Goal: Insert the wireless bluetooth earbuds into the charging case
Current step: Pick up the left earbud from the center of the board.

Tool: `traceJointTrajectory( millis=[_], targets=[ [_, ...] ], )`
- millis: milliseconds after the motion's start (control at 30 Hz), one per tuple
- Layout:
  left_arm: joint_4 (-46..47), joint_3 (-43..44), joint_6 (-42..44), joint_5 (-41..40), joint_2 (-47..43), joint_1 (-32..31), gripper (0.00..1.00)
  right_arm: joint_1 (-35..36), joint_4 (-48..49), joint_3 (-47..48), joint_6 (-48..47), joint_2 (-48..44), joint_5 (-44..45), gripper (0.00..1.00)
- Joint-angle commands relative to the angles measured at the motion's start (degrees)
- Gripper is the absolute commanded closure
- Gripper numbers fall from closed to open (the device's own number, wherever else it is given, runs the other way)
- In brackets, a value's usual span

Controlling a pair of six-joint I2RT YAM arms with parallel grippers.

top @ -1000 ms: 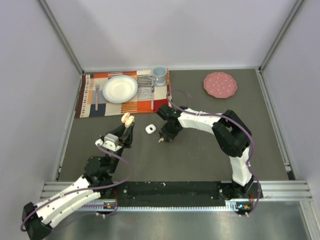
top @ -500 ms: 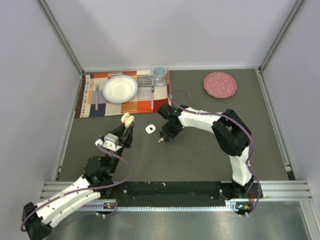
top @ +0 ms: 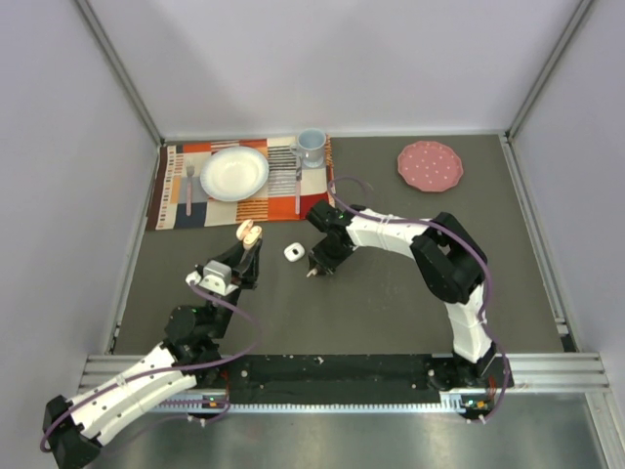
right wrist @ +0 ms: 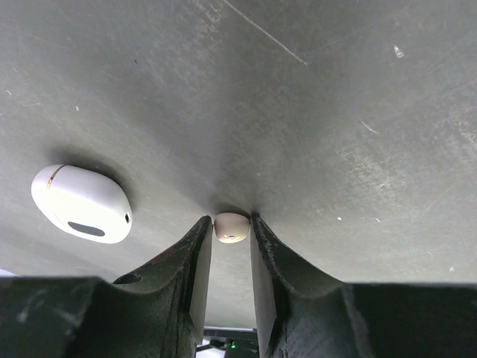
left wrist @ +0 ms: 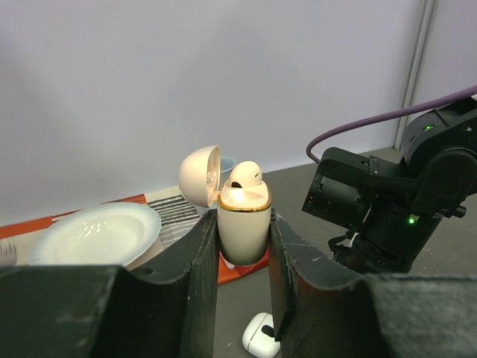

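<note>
My left gripper [left wrist: 243, 218] is shut on the body of a cream charging case [left wrist: 244, 233] and holds it upright above the table. Its lid [left wrist: 200, 175] hangs open to the left. One white earbud [left wrist: 244, 176] sits in the case's top. From above, the case [top: 249, 233] is at the left fingertips. My right gripper [right wrist: 231, 221] is shut on a small white earbud [right wrist: 232, 228], pressed down at the table surface. From above, the right gripper [top: 313, 270] is just right of a closed white case [top: 292, 252].
The closed white case lies on the grey table, left of my right fingers [right wrist: 80, 203] and below my left ones [left wrist: 261, 337]. A striped placemat [top: 176, 210] with a white bowl [top: 234, 173], cutlery and a mug [top: 311, 147] lies at the back. A pink plate [top: 430, 165] is back right.
My right gripper has shifted slightly left, toward the closed white case. The left arm and its case have not moved.
</note>
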Motion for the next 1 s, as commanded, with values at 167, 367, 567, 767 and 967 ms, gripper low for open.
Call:
traceJointTrajectory(
  millis=[167,367,567,767,967],
  targets=[
    [2.5,-0.2,0.5,-0.8,0.0,0.3,1.00,-0.1,2.1,-1.5,1.3,2.0,1.8,0.89],
    [2.3,0.0,0.4,-0.7,0.2,0.3,1.00,-0.1,2.2,-1.4,-4.1,-0.1,4.5,1.00],
    [2.3,0.2,-0.5,-0.2,0.4,0.2,1.00,0.2,4.9,-1.2,-18.9,-4.8,9.7,1.00],
    [3.1,0.7,-0.3,0.1,1.9,0.2,1.00,0.7,12.1,-7.6,-29.3,-14.8,16.6,1.00],
    [-2.0,4.3,-3.5,-0.2,4.3,0.3,1.00,1.1,17.6,-13.7,-38.9,-29.4,23.7,1.00]
  ],
)
